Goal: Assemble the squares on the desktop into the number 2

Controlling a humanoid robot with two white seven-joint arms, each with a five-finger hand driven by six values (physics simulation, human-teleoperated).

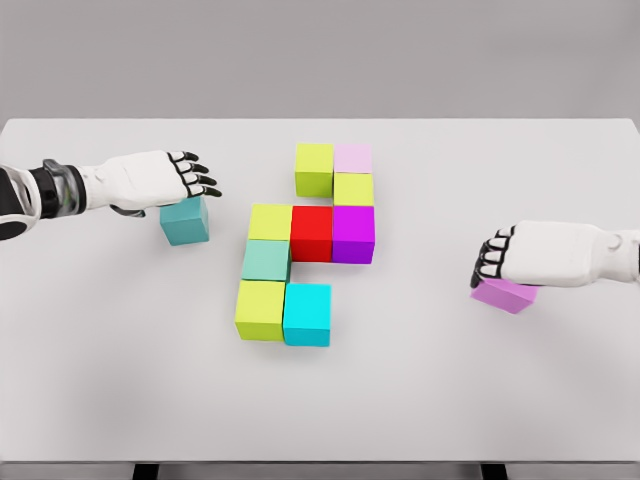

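Several coloured cubes form a figure in the middle of the white table [420, 400]. A lime cube [314, 168] and a pale pink cube [353, 158] make the top row, with another lime cube [353, 188] under the pink one. Below run a lime cube [270, 222], a red cube [311, 232] and a purple cube [353, 233]. A mint cube [266, 260] leads down to a lime cube [260, 310] and a cyan cube [307, 314]. My left hand [190, 178] hovers open just above a teal cube [186, 221]. My right hand [492, 260] curls over a violet cube [505, 294] on the table.
Bare tabletop lies between the central figure and each hand. The near table edge runs along the bottom, with dark legs showing beneath it.
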